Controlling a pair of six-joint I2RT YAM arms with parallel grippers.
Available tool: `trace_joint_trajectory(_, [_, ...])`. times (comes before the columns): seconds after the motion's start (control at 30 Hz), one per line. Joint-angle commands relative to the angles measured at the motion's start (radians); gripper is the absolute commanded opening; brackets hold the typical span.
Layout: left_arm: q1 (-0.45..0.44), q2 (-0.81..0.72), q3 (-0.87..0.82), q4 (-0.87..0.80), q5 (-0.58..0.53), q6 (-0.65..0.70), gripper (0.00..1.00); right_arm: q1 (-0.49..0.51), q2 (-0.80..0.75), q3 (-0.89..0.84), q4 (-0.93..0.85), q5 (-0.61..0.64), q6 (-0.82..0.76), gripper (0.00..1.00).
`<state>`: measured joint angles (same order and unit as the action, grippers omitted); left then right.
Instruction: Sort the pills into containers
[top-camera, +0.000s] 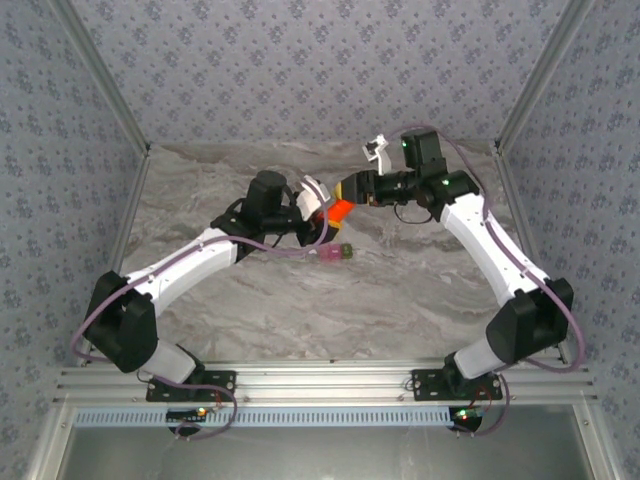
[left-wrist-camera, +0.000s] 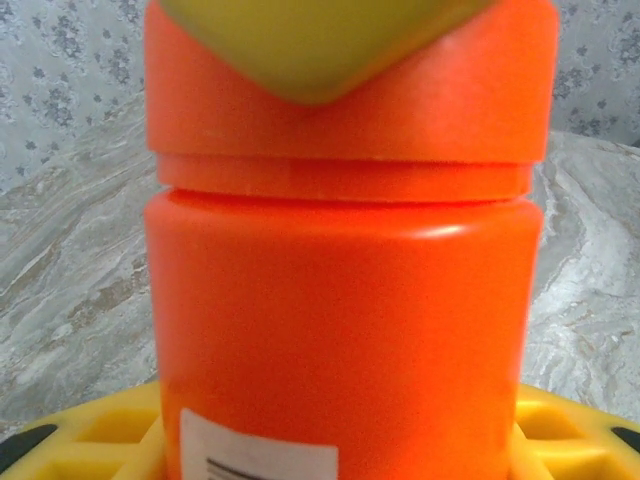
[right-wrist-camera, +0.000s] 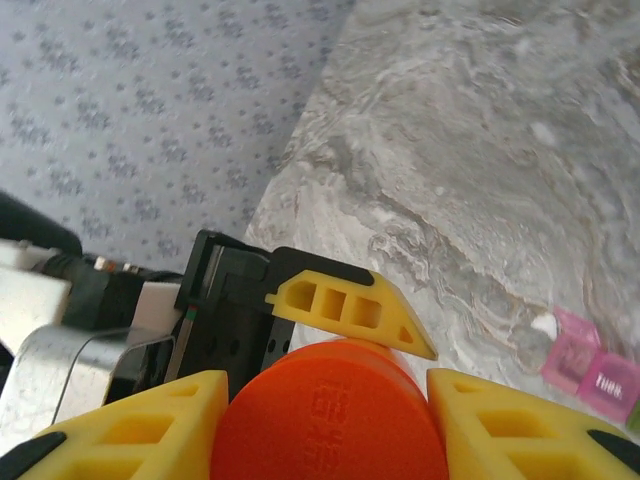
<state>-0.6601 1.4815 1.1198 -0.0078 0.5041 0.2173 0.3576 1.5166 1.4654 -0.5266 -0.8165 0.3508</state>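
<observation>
My left gripper (top-camera: 320, 203) is shut on the body of an orange-red bottle (left-wrist-camera: 340, 300), which it holds above the table. My right gripper (right-wrist-camera: 330, 415) comes in from the right, its yellow fingers (right-wrist-camera: 130, 425) pressed against both sides of the bottle's round cap (right-wrist-camera: 330, 420). In the overhead view the bottle (top-camera: 341, 210) shows between the two grippers. The containers (top-camera: 335, 253), a tiny pink and olive-green box, lie on the table just in front of the bottle; their pink part (right-wrist-camera: 590, 365) is at the right edge of the right wrist view. A white speck (right-wrist-camera: 545, 325) lies beside them; whether it is a pill I cannot tell.
The marble-patterned tabletop (top-camera: 330, 310) is walled by patterned panels at the back (top-camera: 320, 70) and both sides. A purple cable (top-camera: 290, 250) hangs off the left arm near the containers.
</observation>
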Motion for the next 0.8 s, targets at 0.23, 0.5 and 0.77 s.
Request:
trace_joint_trajectory(0.23, [-0.001,-0.023,0.029,0.024,0.027,0.004,0.00,-0.165,-0.100,-0.081,0.260,0.001,0.406,0.77])
trace_joint_trajectory(0.5, [-0.001,-0.007,0.052,0.001,0.037,0.019,0.00,-0.021,-0.189,-0.073,-0.008,0.320,0.491,0.80])
trace_joint_trajectory(0.77, [-0.001,-0.005,0.053,0.002,0.045,0.016,0.00,0.075,-0.125,-0.060,0.012,0.347,0.482,0.79])
